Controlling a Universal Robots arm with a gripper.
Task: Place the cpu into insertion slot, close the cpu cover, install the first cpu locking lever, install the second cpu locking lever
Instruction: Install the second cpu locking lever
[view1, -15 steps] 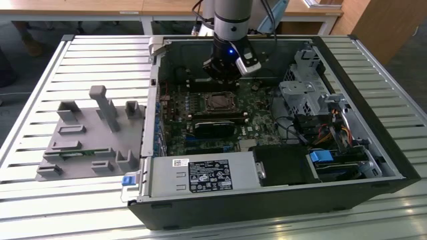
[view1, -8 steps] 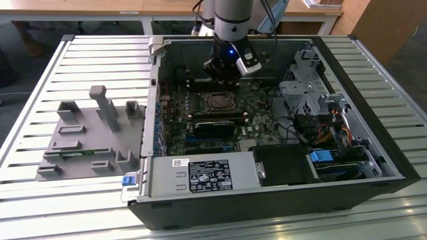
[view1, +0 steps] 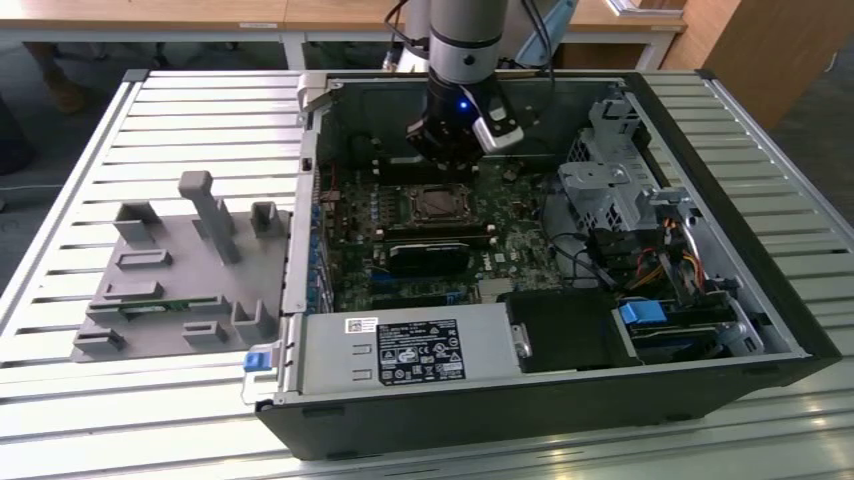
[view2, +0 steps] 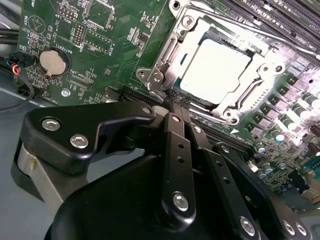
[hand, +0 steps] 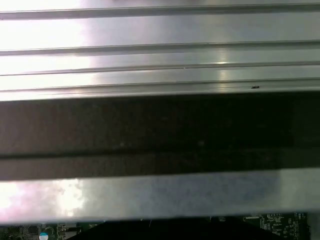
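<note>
In the second wrist view the cpu (view2: 215, 70), a flat square with a bright silvery top, lies in the insertion slot (view2: 231, 116) on the green motherboard (view2: 115, 35). The cpu cover (view2: 167, 52), a thin metal frame, lies flat around the chip. My gripper (view2: 175, 107) has its black fingers (view2: 176, 150) pressed together, tips right at the slot's near rim. I cannot tell how the locking levers stand. In the exterior view the gripper (view1: 445, 160) hangs inside the open computer case, just behind the slot (view1: 438, 204).
The case (view1: 534, 400) lies open on a slatted metal table (view1: 200, 110), with a drive cage (view1: 607, 190), cables and a power supply (view1: 407, 350) around the board. A grey fixture (view1: 174, 270) stands at the exterior view's left. A coin battery (view2: 50, 61) sits on the board.
</note>
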